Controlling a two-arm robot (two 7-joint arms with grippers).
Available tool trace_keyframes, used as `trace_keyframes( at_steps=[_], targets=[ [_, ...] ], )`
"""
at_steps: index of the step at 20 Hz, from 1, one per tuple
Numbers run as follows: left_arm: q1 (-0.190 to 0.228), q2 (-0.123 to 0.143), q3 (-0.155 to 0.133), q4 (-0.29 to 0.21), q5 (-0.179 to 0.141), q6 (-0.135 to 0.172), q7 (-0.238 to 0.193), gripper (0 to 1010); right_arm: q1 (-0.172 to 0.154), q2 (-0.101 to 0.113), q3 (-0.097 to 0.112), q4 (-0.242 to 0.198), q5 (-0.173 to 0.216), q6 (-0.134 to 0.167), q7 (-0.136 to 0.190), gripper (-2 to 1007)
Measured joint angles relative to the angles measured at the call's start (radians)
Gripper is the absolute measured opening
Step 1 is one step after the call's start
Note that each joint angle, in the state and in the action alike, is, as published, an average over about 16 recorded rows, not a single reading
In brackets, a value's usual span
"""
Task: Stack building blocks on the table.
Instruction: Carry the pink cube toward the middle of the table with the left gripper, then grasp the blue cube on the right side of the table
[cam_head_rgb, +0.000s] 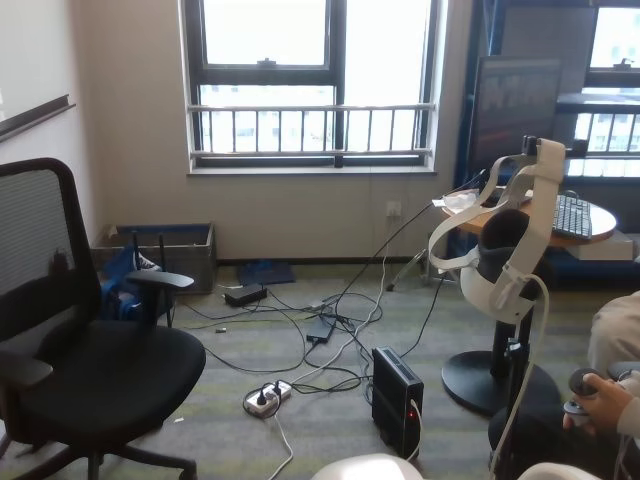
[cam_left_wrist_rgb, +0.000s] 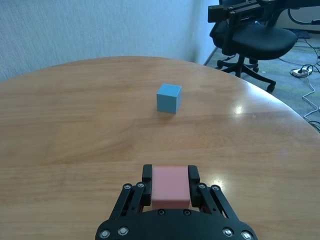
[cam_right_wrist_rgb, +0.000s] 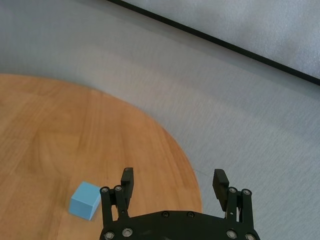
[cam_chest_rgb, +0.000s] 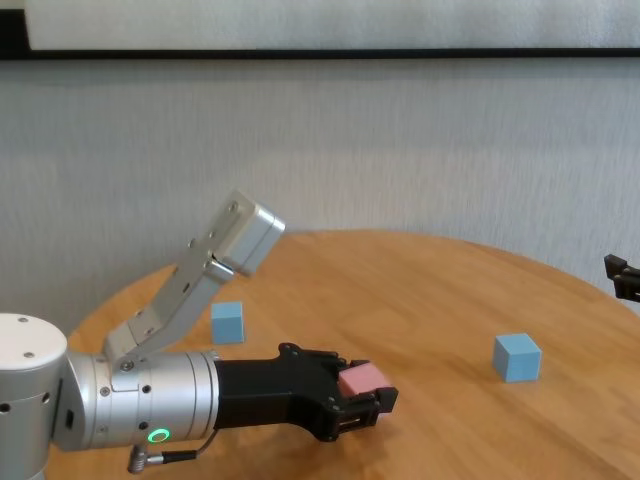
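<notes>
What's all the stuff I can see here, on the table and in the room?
Pink block: one, pale pink, between the left gripper's fingers, low over the table.
Blue blocks: two, light blue, one on the table's left side, one on its right, standing apart.
Tables: two, round, orange-brown wood.
Office chair: one, black, on the floor in the head view.
Cables and power strip: several, on the carpet.
Headset on a stand: one, white.
Left gripper: one, black, closed around the pink block.
Right gripper: one, black, open, near the table's right edge.
</notes>
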Motion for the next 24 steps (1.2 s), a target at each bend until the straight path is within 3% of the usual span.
trace_keyframes(
  at_steps=[6, 11, 17, 24],
  targets=[
    [0.006, 0.007, -0.007, -0.013, 0.001, 0.003, 0.005, 612, 0.0, 0.0, 0.0, 0.0, 0.0, 0.0, 0.0, 1000],
    [0.027, 0.033, -0.023, -0.072, -0.004, 0.012, 0.022, 766, 0.0, 0.0, 0.0, 0.0, 0.0, 0.0, 0.0, 1000],
    [0.076, 0.096, -0.058, -0.193, -0.014, 0.033, 0.061, 911, 0.0, 0.0, 0.0, 0.0, 0.0, 0.0, 0.0, 1000],
    [0.148, 0.184, -0.109, -0.324, -0.032, 0.058, 0.101, 994, 0.0, 0.0, 0.0, 0.0, 0.0, 0.0, 0.0, 1000]
  ],
)
